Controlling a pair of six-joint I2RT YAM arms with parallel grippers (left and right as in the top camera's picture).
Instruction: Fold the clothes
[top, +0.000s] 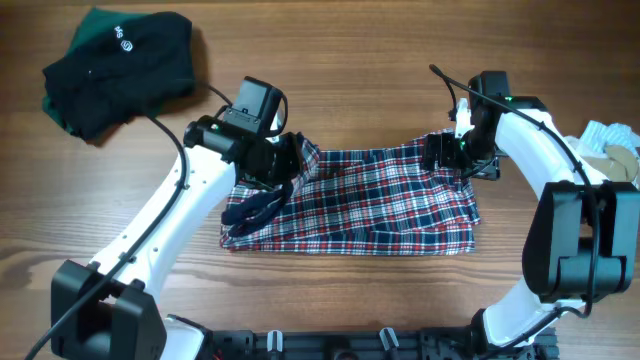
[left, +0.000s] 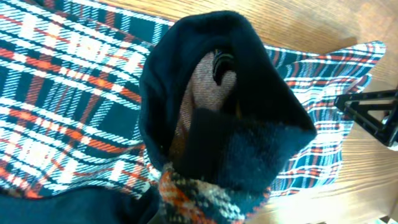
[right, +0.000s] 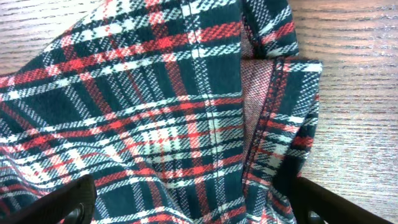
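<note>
Navy trim (left: 249, 124), bunched against the left wrist lens, hides the left gripper (top: 285, 160), so you cannot tell whether it is clamped. The plaid garment (top: 370, 205) lies mid-table (top: 330, 300), gathered up at the end toward the left edge. The right gripper (right: 193, 202) straddles the other end, fingers apart. Expect light, limp cloth that sags and creases; take hold along a stitched hem (right: 268, 112) or a corner.

Under my right gripper (right: 193, 208) the plaid garment (right: 155, 124) is matt woven cloth; the bench (right: 360, 124) is matt, grained wood.
</note>
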